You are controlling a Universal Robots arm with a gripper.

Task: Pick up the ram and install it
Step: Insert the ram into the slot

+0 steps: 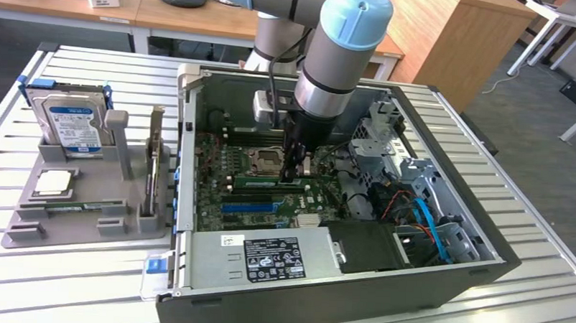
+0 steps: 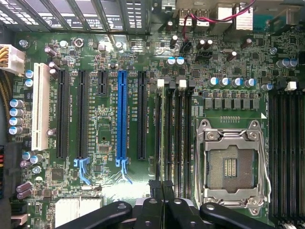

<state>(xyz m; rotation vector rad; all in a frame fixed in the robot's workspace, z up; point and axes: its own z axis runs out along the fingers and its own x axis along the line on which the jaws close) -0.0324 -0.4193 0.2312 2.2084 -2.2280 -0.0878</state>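
Exterior view has the grey and pale-blue robot arm [image 1: 335, 55] hanging down into the open black metal computer case [image 1: 188, 129], with its black claw [image 1: 292, 177] low over the green motherboard [image 1: 215, 195]. The claw's fingers are pressed together, closed. The wrist view shows this plainly, with the claw [image 2: 164, 187] poised over the row of long black memory slots [image 2: 183, 133]. The ram [image 1: 256, 182], a long, thin green circuit-board stick, stands on edge in one of those slots and runs from the claw's tips toward the exterior view's left. In the wrist view the ram [image 2: 167, 133] is seen edge-on, directly ahead of and below the closed fingertips. Whether the tips touch its top edge I cannot tell. Just beside the claw, along one side of the ram, sits the square silver metal processor socket [image 1: 265, 161] [image 2: 231, 164]. The long blue plastic expansion slot [image 1: 248, 205] [image 2: 122, 119] lies near the claw on the ram's other side. Well apart from the claw, outside the case toward the exterior view's left, a grey plastic tray [image 1: 65, 233] holds an upright silver hard drive [image 1: 74, 122] with a blue and white label, and a tall green expansion card [image 1: 155, 164] standing on edge. Case and tray both rest on a slatted silver metal table [image 1: 516, 212]
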